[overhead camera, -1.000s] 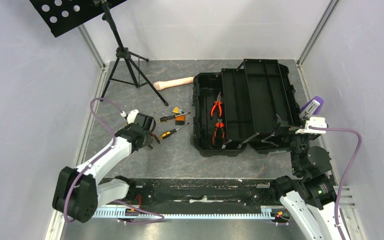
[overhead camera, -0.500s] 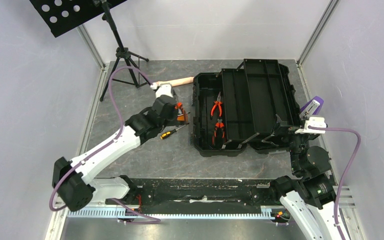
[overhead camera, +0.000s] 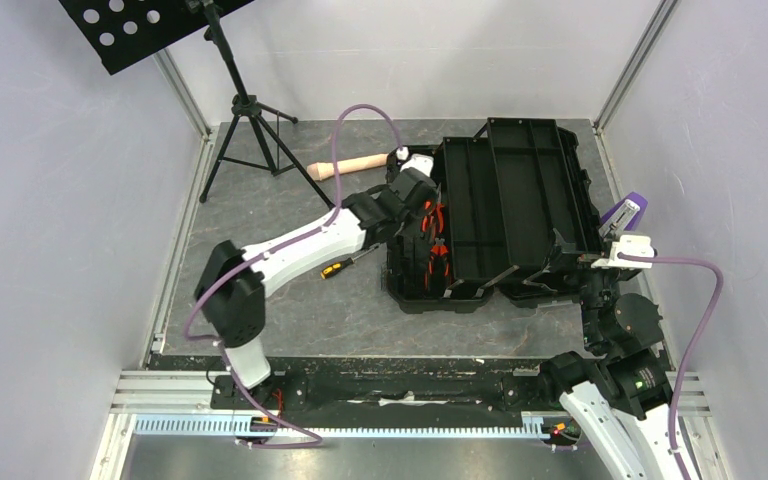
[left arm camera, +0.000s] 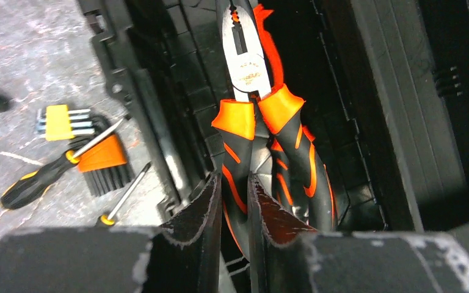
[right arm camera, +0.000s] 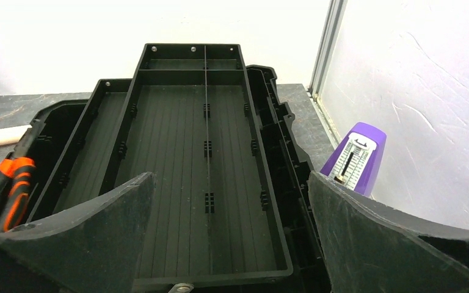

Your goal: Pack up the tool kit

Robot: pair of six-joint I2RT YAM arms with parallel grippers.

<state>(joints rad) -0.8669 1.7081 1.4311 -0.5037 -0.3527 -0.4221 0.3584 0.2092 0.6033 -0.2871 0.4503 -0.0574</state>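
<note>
The black toolbox (overhead camera: 520,185) lies open at the right of the table, with its inner tray (right arm camera: 177,146) bare. Two orange/black pliers (overhead camera: 438,262) lie in its left compartment. My left gripper (overhead camera: 423,208) is over that compartment, shut on one handle of another pair of orange/black pliers (left arm camera: 247,116), whose grey nose points away from the fingers (left arm camera: 204,204). A yellow/black screwdriver (overhead camera: 345,265) lies on the table left of the box, and a second (left arm camera: 33,183) lies by the hex-key sets (left arm camera: 101,155). My right gripper (right arm camera: 232,244) is wide open and empty at the box's near right corner (overhead camera: 567,262).
A beige cylindrical handle (overhead camera: 350,167) lies left of the box's back left corner. A purple upright object (overhead camera: 628,210) stands by the right wall, right of the box. A black tripod stand (overhead camera: 250,115) occupies the back left. Side walls close in the table.
My left arm has swung from the table's left side, past the screwdrivers and hex keys, to over the toolbox's left compartment. The right arm has not moved.
</note>
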